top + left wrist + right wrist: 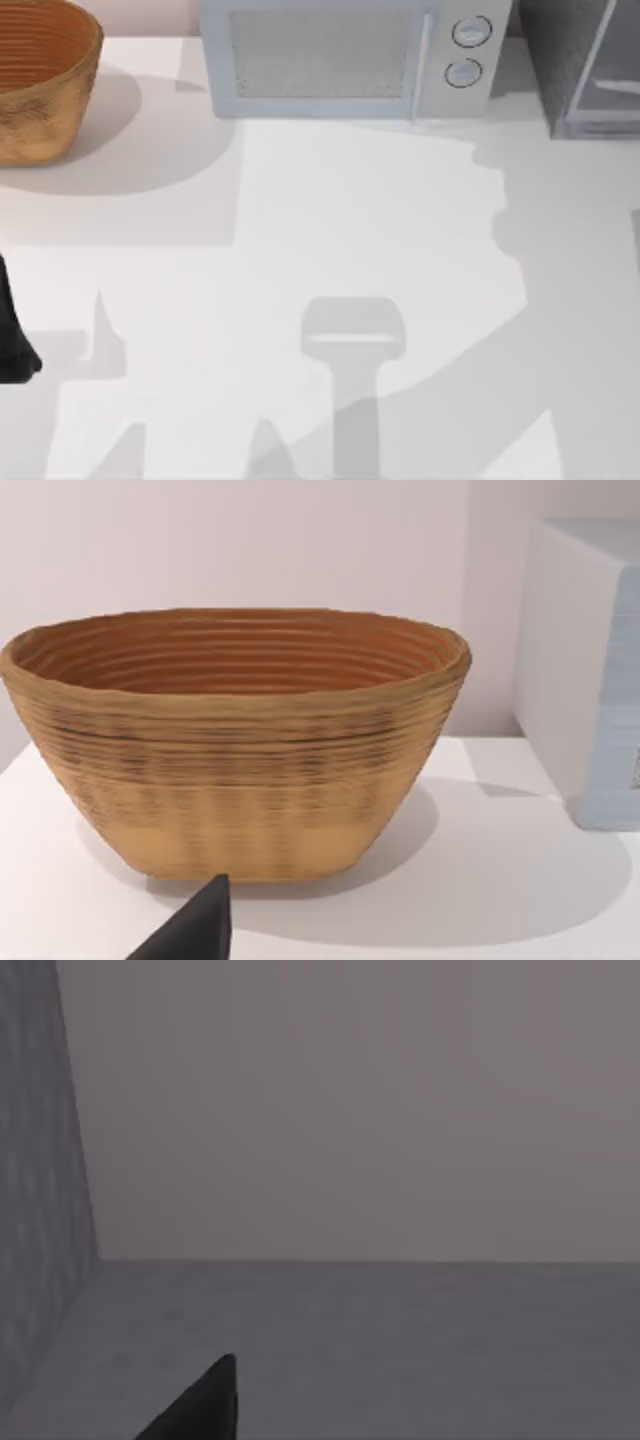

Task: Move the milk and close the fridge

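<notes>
Fridge (585, 70): a dark grey speckled cabinet in the top view's upper right corner, cut by the frame edge. A light grey frame strip runs down its front and a pale panel sits beside it at the far right edge. The door stands open.

Fridge interior: the right wrist view looks at a dim grey floor and back wall, with a speckled dark grey side wall (35, 1180) at the left of that picture.

Milk: no carton can be made out on the table, in the basket's visible part, or in the grey space the right wrist camera faces, so its place cannot be told.

Right gripper: one dark fingertip (200, 1405) shows at the lower edge of the right wrist view, over the grey floor. How far the fingers are apart, and whether they hold anything, cannot be told.

Microwave (350, 55): light grey, with a mesh window and two round dials, at the top centre of the top view, just left of the fridge.

Basket (40, 85): woven, tan outside and orange-brown inside, in the upper left corner of the top view, well apart from the microwave.

Left arm (12, 335): a dark shape at the left edge of the top view, below the basket.

Left gripper: a dark fingertip (195, 930) shows low in the left wrist view, in front of the basket. Its opening cannot be told.

Table (330, 230): white, crossed by grey shadows.
</notes>
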